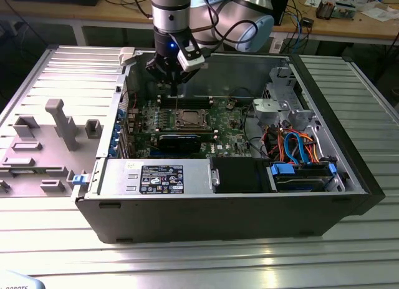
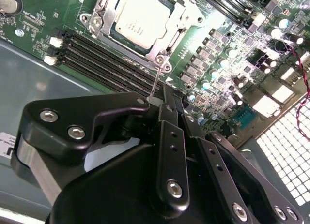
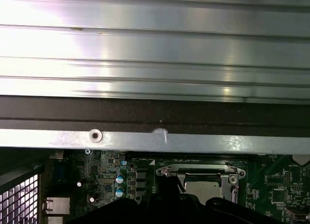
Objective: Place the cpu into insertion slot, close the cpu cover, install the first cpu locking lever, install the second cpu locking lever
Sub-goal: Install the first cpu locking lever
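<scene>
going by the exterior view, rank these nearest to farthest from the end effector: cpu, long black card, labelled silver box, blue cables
1. cpu, just beneath the end effector.
2. long black card, one step toward the camera from the cpu.
3. labelled silver box, closer to the camera again.
4. blue cables, far off on the exterior view's right.

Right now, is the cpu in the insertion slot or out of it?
In. In the second wrist view the cpu lies flat, with the cpu cover framing its edges.
</scene>
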`<action>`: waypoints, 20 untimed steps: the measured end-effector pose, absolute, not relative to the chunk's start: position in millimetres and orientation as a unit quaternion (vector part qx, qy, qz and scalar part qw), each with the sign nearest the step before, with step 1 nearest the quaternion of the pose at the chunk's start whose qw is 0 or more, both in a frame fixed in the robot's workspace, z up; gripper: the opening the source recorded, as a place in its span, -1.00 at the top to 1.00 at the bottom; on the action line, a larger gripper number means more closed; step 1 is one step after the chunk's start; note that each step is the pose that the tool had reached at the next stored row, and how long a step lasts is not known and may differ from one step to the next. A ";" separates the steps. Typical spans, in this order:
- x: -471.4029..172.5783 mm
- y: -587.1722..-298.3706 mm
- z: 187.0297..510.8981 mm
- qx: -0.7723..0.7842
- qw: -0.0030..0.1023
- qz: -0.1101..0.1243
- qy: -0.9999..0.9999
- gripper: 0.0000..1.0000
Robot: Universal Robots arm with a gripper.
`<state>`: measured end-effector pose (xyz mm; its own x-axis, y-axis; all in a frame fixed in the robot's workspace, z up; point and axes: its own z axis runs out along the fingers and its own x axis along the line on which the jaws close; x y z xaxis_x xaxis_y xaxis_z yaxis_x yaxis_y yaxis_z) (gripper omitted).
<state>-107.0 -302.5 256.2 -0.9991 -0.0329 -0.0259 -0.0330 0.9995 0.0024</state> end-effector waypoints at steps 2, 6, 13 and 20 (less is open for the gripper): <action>-104.9 -302.5 256.2 -0.016 0.013 0.001 1.000 0.79; -101.6 -302.5 256.2 -0.016 0.013 0.001 1.000 0.79; -100.6 -302.5 256.2 -0.016 0.013 0.001 1.000 0.79; -99.8 -302.5 256.2 -0.016 0.013 0.001 1.000 0.79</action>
<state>-99.8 -302.5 256.2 -0.9991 -0.0330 -0.0259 -0.0330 0.9995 0.0014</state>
